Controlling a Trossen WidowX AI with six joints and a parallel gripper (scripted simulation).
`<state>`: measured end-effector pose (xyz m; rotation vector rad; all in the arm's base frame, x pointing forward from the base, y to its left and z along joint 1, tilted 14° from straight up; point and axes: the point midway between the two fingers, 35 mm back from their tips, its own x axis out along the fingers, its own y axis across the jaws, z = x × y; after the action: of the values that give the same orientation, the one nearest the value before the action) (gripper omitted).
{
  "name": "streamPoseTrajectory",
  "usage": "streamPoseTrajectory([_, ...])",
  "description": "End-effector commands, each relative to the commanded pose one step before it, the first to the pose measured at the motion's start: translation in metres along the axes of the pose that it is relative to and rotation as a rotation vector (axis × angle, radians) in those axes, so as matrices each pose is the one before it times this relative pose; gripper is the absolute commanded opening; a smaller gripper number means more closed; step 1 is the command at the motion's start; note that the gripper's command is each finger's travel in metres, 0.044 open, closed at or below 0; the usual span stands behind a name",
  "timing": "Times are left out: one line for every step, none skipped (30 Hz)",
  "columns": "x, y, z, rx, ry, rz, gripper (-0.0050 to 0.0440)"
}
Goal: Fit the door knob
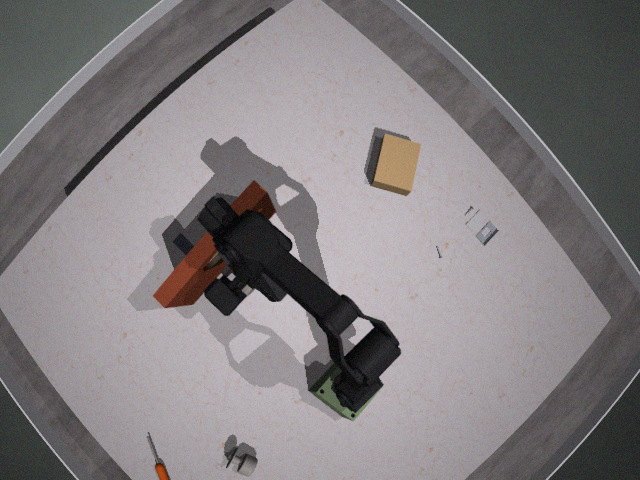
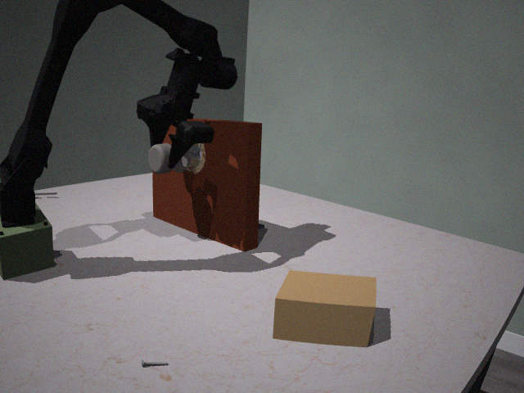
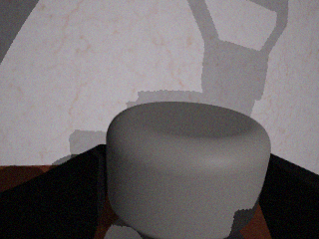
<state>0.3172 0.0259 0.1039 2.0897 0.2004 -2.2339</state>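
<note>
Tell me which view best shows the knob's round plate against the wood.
Exterior: it shows the round plate side-on at the wooden panel, with the knob in the pincer. In the wrist view the knob hides most of the plate; in the top view the arm covers it.

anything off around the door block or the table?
Nothing looks wrong at the wood block: it stands upright, claw shut on the door knob at its face. A loose screw lies alone on the table.
</note>
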Motion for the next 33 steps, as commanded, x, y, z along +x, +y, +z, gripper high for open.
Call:
streamPoseTrajectory([-0.00389,-0.00082,-0.0061,-0.00056,0.01277,0.00054,0.0])
streamPoseTrajectory([-0.00005,0.0,-0.00076,0.0,0.0,0.0,0.0])
streamPoseTrajectory([-0.00005,0.0,-0.00076,0.0,0.0,0.0,0.0])
streamPoseTrajectory([-0.00005,0.0,-0.00076,0.0,0.0,0.0,0.0])
streamPoseTrajectory([-0.00005,0.0,-0.00076,0.0,0.0,0.0,0.0])
streamPoseTrajectory([-0.00005,0.0,-0.00076,0.0,0.0,0.0,0.0])
streamPoseTrajectory([0.0,0.0,0.0,0.0,0.0,0.0,0.0])
streamPoseTrajectory([0.0,0.0,0.0,0.0,0.0,0.0,0.0])
streamPoseTrajectory([-0.00005,0.0,-0.00076,0.0,0.0,0.0,0.0])
streamPoseTrajectory([-0.00005,0.0,-0.00076,0.0,0.0,0.0,0.0])
streamPoseTrajectory([-0.00005,0.0,-0.00076,0.0,0.0,0.0,0.0])
streamPoseTrajectory([-0.00005,0.0,-0.00076,0.0,0.0,0.0,0.0])
streamPoseTrajectory([-0.00005,0.0,-0.00076,0.0,0.0,0.0,0.0])
streamPoseTrajectory([-0.00005,0.0,-0.00076,0.0,0.0,0.0,0.0])
streamPoseTrajectory([-0.00005,0.0,-0.00076,0.0,0.0,0.0,0.0])
streamPoseTrajectory([-0.00005,0.0,-0.00076,0.0,0.0,0.0,0.0])
streamPoseTrajectory([-0.00005,0.0,-0.00076,0.0,0.0,0.0,0.0])
streamPoseTrajectory([-0.00005,-0.00001,-0.00076,0.0,0.0,0.0,0.0])
streamPoseTrajectory([-0.00005,-0.00001,-0.00076,0.0,0.0,0.0,0.0])
streamPoseTrajectory([-0.00005,-0.00001,-0.00076,0.0,0.0,0.0,0.0])
streamPoseTrajectory([-0.00005,-0.00001,-0.00076,0.0,0.0,0.0,0.0])
streamPoseTrajectory([-0.00006,-0.00001,-0.00076,0.0,0.0,0.0,0.0])
streamPoseTrajectory([-0.00005,-0.00001,-0.00076,0.0,0.0,0.0,0.0])
streamPoseTrajectory([0.0,0.0,0.0,0.0,0.0,0.0,0.0])
streamPoseTrajectory([0.0,0.0,0.0,0.0,0.0,0.0,0.0])
streamPoseTrajectory([-0.00006,-0.00001,-0.00076,0.0,0.0,0.0,0.0])
streamPoseTrajectory([-0.00006,-0.00001,-0.00076,0.0,0.0,0.0,0.0])
streamPoseTrajectory([-0.00006,-0.00001,-0.00076,0.0,0.0,0.0,0.0])
streamPoseTrajectory([-0.00006,-0.00001,-0.00076,0.0,0.0,0.0,0.0])
streamPoseTrajectory([-0.00006,-0.00001,-0.00076,0.0,0.0,0.0,0.0])
streamPoseTrajectory([-0.00006,-0.00001,-0.00076,0.0,0.0,0.0,0.0])
streamPoseTrajectory([-0.00006,-0.00001,-0.00076,0.0,0.0,0.0,0.0])
streamPoseTrajectory([-0.00006,-0.00001,-0.00076,0.0,0.0,0.0,0.0])
